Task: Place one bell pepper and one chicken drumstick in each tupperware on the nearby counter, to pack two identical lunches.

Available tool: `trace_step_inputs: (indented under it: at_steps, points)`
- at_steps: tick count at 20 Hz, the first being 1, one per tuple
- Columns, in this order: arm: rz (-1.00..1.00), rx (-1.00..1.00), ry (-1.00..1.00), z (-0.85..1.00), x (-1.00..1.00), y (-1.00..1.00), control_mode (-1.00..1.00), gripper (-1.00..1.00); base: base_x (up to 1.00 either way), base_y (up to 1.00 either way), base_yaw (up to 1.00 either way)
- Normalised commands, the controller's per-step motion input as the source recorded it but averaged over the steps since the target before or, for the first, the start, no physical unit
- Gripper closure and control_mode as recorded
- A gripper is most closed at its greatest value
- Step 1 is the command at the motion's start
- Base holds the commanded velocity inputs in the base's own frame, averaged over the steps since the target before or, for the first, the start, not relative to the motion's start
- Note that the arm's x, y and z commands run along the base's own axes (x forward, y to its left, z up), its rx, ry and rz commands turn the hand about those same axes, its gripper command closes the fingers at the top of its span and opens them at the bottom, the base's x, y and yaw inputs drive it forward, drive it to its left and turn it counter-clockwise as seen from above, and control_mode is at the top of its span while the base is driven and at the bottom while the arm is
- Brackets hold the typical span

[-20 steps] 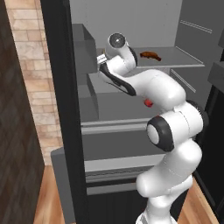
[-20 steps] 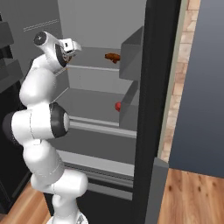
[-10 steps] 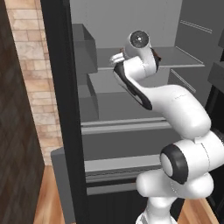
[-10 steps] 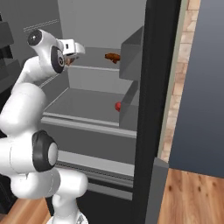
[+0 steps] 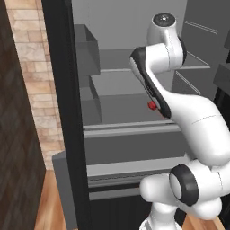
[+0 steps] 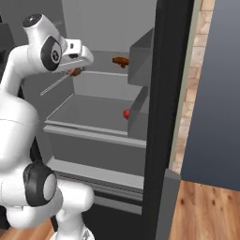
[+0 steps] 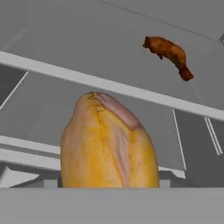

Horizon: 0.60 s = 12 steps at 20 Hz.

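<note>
The claw [image 6: 78, 71] is clenched on the plump golden drumstick [image 7: 109, 144], which sits large and close in the hand view; from the right base camera a brownish bit of it shows just under the hand, in front of the open fridge. So I judge the task is early: 1 drumstick is in hand and has yet to go into a container.

Counted: 2 drumsticks, the held one and a darker one [image 6: 121, 60] lying on the upper fridge shelf [image 6: 101, 72]. 1 red pepper [image 6: 126, 114] sits on the lower shelf [image 6: 89, 112], near the right wall.
</note>
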Motion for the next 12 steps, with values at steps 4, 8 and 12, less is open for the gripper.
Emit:
trace_step_inputs:
  at_steps: [4, 8, 12]
  points:
    - [0.0, 0.0, -0.06, -0.47, -1.0, -0.3, -1.0, 1.0, 0.0, 0.0, 0.0]
    - [0.0, 0.0, -0.08, -0.41, -0.73, -0.21, -1.0, 1.0, 0.0, 0.0, 0.0]
    - [0.02, 0.0, -0.1, -0.13, -0.5, -0.05, -1.0, 1.0, 0.0, 0.0, 0.0]
